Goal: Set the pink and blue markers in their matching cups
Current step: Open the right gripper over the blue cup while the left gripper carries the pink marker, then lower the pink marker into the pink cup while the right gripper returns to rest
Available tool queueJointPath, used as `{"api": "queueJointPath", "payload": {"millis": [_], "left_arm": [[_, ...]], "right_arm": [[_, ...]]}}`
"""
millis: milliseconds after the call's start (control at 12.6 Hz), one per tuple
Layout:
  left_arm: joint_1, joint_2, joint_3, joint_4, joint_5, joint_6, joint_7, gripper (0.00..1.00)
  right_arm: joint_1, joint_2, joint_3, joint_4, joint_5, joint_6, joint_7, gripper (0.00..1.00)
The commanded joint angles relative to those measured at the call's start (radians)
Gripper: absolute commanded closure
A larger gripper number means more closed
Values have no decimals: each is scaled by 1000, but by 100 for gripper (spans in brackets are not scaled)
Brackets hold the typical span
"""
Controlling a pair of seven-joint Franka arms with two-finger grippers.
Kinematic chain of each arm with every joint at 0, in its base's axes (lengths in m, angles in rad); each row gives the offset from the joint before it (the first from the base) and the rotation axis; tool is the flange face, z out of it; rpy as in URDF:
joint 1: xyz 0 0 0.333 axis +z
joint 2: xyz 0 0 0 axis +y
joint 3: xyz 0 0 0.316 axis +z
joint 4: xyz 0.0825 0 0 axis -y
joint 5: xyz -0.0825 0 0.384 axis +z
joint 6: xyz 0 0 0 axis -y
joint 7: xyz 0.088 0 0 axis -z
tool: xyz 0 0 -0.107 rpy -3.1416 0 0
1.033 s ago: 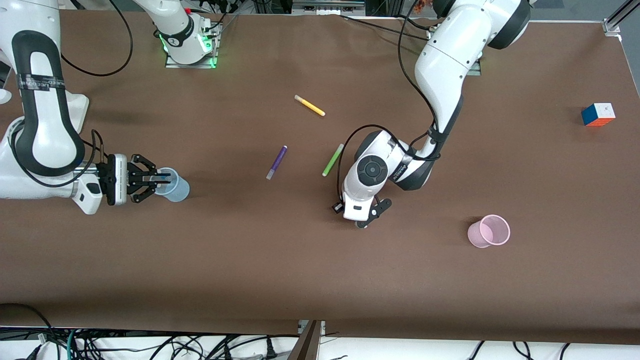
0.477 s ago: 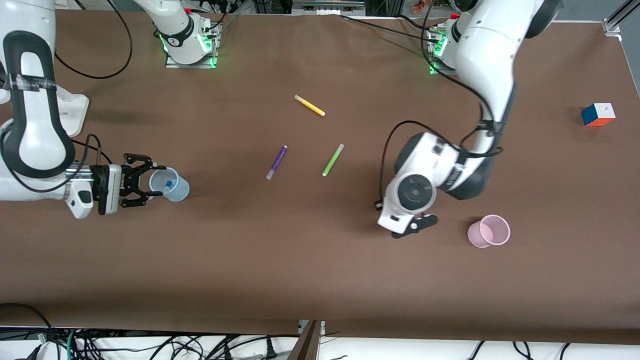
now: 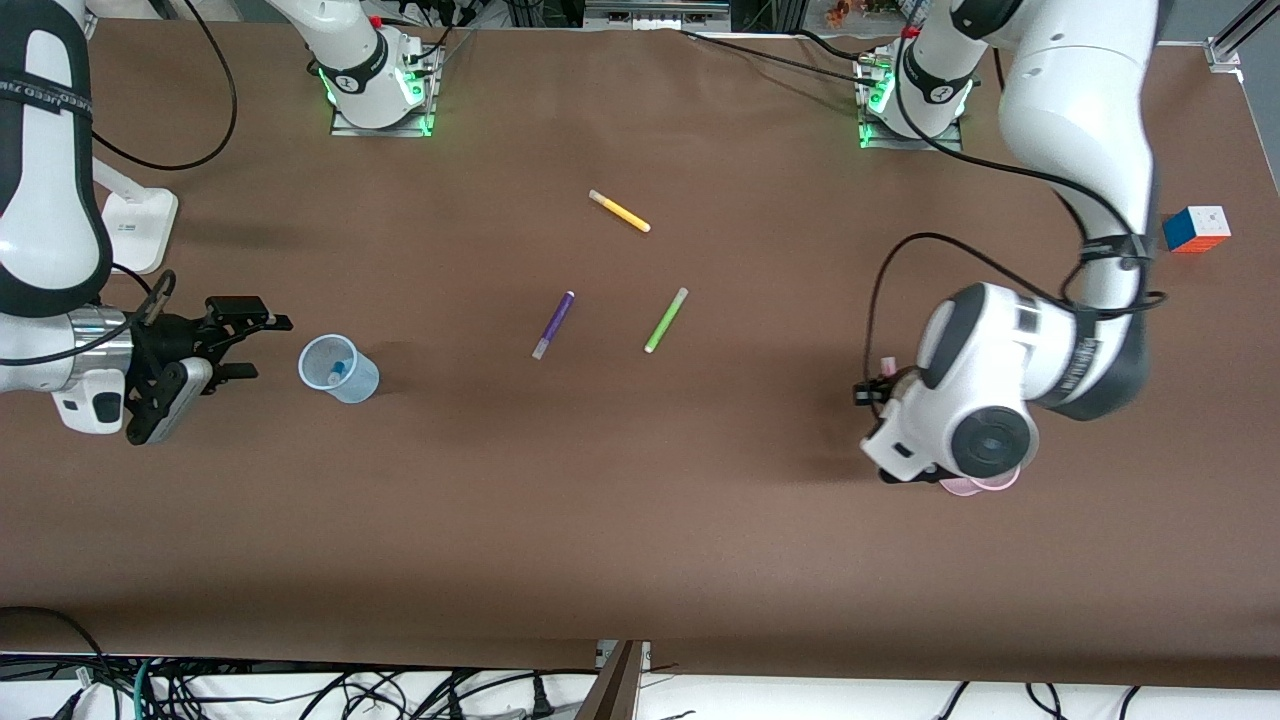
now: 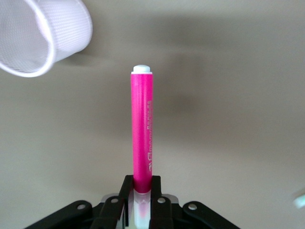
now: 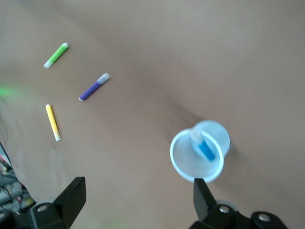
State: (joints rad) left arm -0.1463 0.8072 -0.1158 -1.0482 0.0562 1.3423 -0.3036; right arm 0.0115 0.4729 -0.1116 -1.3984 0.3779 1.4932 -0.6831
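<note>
My left gripper is shut on the pale cap end of the magenta-pink marker, and the pen sticks straight out from the jaws. In the front view that gripper hangs over the table beside the pale pink cup, whose rim peeks out under the wrist. The cup also shows in the left wrist view. The pale blue cup stands upright with the blue marker leaning inside it. My right gripper is open and empty, just off that cup toward the right arm's end. The right wrist view shows the cup and pen.
A purple pen, a lime-green pen and a yellow pen lie loose mid-table. A colour cube sits near the table edge at the left arm's end.
My left arm has carried the pink marker from mid-table over to the pink cup. My right gripper has opened, left the blue marker in the blue cup and drawn back from it.
</note>
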Motion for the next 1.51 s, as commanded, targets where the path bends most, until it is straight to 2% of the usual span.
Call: {"api": "queueJointPath", "payload": {"millis": [0, 238, 397, 636, 795, 874, 954, 1430], "left_arm": [[57, 9, 5, 33, 25, -96, 202, 100], [30, 6, 8, 33, 310, -121, 429, 100], [21, 15, 10, 27, 458, -115, 591, 100], [7, 35, 13, 17, 591, -13, 730, 100], [1, 69, 12, 11, 703, 1, 764, 100], [-12, 87, 11, 11, 752, 3, 776, 100], [-22, 99, 11, 11, 783, 12, 778, 100], [-35, 121, 15, -36, 806, 101, 776, 100]], "right_arm": [[53, -16, 7, 50, -147, -67, 282, 0], [59, -110, 53, 12, -249, -76, 581, 0], [59, -230, 58, -78, -257, -77, 729, 0], [53, -400, 64, -206, -270, -76, 728, 0], [47, -448, 62, -226, -293, -90, 726, 0], [45, -457, 62, -217, -339, -114, 725, 0], [45, -480, 64, -199, -376, -113, 725, 0], [42, -485, 50, -125, -401, -152, 731, 0]]}}
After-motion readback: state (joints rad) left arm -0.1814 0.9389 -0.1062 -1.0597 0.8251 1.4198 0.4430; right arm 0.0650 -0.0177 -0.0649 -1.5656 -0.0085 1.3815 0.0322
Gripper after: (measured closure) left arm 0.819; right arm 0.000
